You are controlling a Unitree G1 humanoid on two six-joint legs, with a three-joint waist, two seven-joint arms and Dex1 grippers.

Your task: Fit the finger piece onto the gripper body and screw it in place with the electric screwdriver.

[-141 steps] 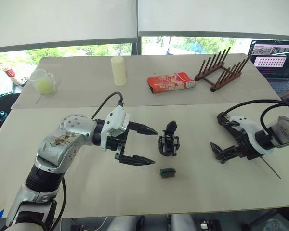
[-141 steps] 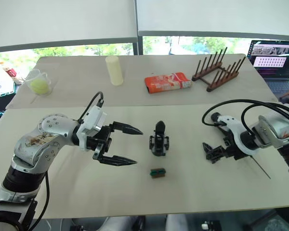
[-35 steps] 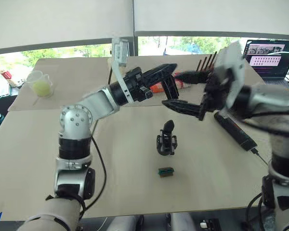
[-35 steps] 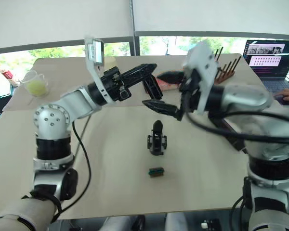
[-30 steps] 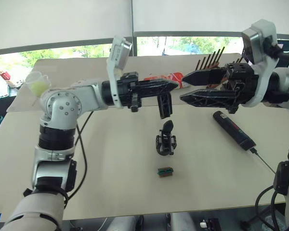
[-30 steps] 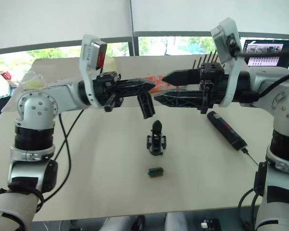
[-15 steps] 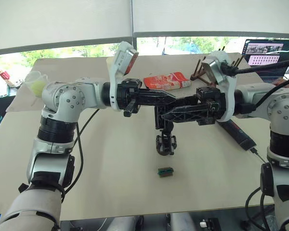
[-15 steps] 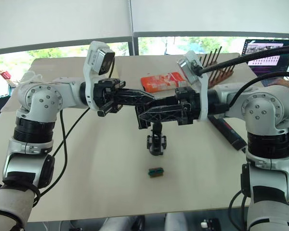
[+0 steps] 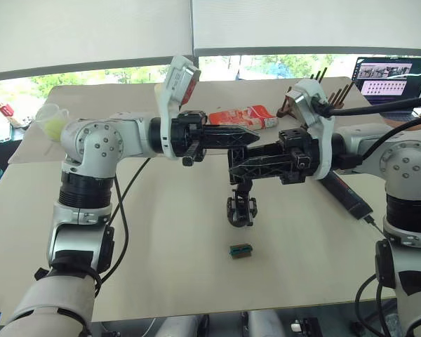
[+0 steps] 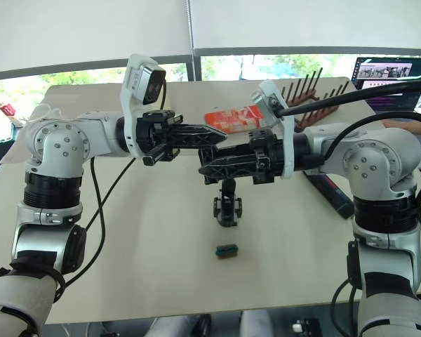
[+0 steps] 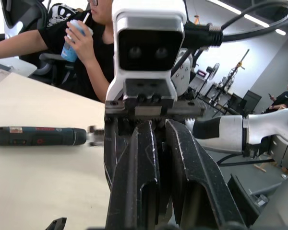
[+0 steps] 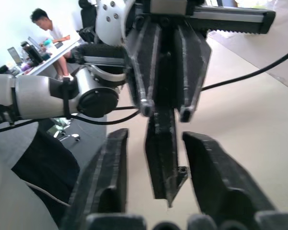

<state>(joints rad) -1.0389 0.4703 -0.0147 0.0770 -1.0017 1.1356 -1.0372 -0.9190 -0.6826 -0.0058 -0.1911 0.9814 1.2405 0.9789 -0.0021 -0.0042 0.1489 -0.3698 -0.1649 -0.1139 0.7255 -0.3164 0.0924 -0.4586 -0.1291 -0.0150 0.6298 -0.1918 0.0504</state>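
Raised, held level, pointing at each other: left gripper (image 9: 249,138) fingers pressed together, right gripper (image 9: 233,166) fingers spread, tips overlapping those of the left.

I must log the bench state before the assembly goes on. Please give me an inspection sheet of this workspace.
Surface: beige table, bare near its front edge.
Job's things: finger piece held in the air; gripper body upright on the table; electric screwdriver lying flat.
Clutter: green block, red packet, wooden rack, plastic cup.
Grippers: left gripper shut on the finger piece; right gripper open around it.
Cables: black cable on the right arm.
Surroundings: laptop, seated person.
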